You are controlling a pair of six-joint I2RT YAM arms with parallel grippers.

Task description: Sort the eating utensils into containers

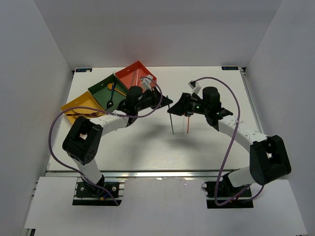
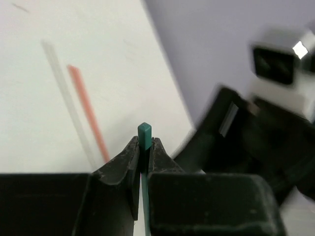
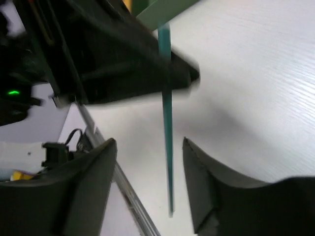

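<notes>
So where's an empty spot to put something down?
The near strip of table between the left arm and right arm is bare, as is the far right corner. It's crowded far left, by the yellow box, green box and red-orange box, and mid-table where the left gripper and right gripper meet at the teal chopstick.

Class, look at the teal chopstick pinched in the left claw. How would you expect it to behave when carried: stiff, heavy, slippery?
Probably stiff: the teal chopstick hangs dead straight from the left claw. Likely light, since a pinch near one end holds it. Being thin and smooth-looking, it may pivot or slip in that narrow grip.
</notes>
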